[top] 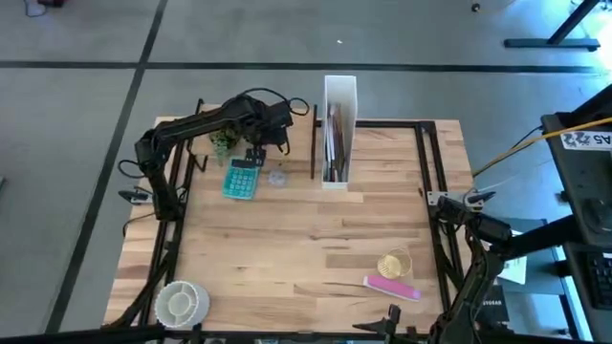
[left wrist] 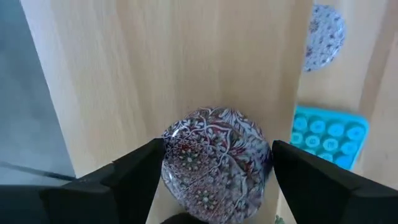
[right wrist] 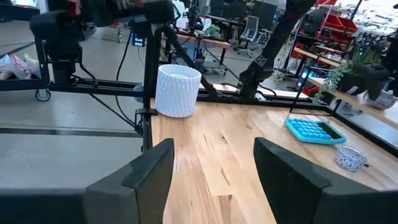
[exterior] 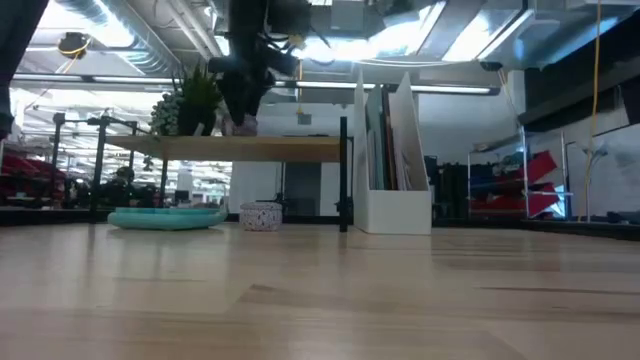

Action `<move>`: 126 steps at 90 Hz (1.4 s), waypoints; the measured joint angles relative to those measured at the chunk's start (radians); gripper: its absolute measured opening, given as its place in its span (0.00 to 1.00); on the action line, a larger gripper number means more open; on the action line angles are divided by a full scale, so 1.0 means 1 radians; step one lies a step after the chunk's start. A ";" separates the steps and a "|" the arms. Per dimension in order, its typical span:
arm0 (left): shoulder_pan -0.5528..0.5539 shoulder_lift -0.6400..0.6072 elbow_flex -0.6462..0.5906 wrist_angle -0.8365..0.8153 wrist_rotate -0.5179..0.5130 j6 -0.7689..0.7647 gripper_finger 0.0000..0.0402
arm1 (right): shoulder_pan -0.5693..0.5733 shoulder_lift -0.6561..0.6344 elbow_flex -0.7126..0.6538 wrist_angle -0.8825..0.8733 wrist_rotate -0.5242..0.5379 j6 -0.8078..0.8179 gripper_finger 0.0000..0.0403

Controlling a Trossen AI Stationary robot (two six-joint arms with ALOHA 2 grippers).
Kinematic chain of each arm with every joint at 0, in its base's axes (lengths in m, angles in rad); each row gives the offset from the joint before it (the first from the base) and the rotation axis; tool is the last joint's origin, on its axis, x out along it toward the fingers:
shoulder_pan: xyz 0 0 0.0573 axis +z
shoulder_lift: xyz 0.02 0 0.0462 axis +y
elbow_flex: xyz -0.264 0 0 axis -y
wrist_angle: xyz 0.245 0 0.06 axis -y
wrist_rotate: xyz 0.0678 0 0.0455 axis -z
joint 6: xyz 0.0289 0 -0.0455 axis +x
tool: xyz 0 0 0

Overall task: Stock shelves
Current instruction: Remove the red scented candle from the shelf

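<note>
While the left gripper (left wrist: 214,180) grasps a patterned round dish (left wrist: 214,162) over the shelves (left wrist: 168,68) at the table's (top: 306,248) far-left edge, plant (top: 222,143) crowds one end, white file box (top: 339,129) the other. Teal calculator (top: 242,179) below. Right gripper (right wrist: 211,180) released, parked at right edge.

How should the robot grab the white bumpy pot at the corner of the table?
Probably by the rim, coming straight down from above. The white ribbed pot stands upright with its mouth open near a corner of the table. It looks wide, so one finger inside and one outside the wall should hold better than squeezing its round, ribbed sides.
</note>
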 joint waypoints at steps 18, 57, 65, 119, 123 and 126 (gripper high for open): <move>0.011 0.005 -0.037 0.007 0.015 -0.014 0.70 | 0.000 0.000 0.000 0.000 -0.003 0.000 0.51; -0.026 0.004 -0.042 -0.038 -0.118 0.002 0.70 | 0.000 0.000 0.000 0.001 -0.003 0.000 0.51; -0.037 0.004 -0.042 -0.057 -0.142 0.002 0.70 | 0.000 0.000 0.000 0.001 -0.003 0.000 0.51; -0.086 0.001 -0.040 -0.129 -0.237 -0.112 0.36 | 0.000 0.000 0.000 0.003 0.007 0.000 0.51; -0.091 0.001 -0.040 -0.131 -0.238 -0.112 0.36 | 0.000 0.000 0.000 0.003 0.007 0.000 0.51; -0.095 0.001 -0.040 -0.132 -0.242 -0.112 0.36 | 0.000 0.000 0.000 0.002 0.007 0.000 0.51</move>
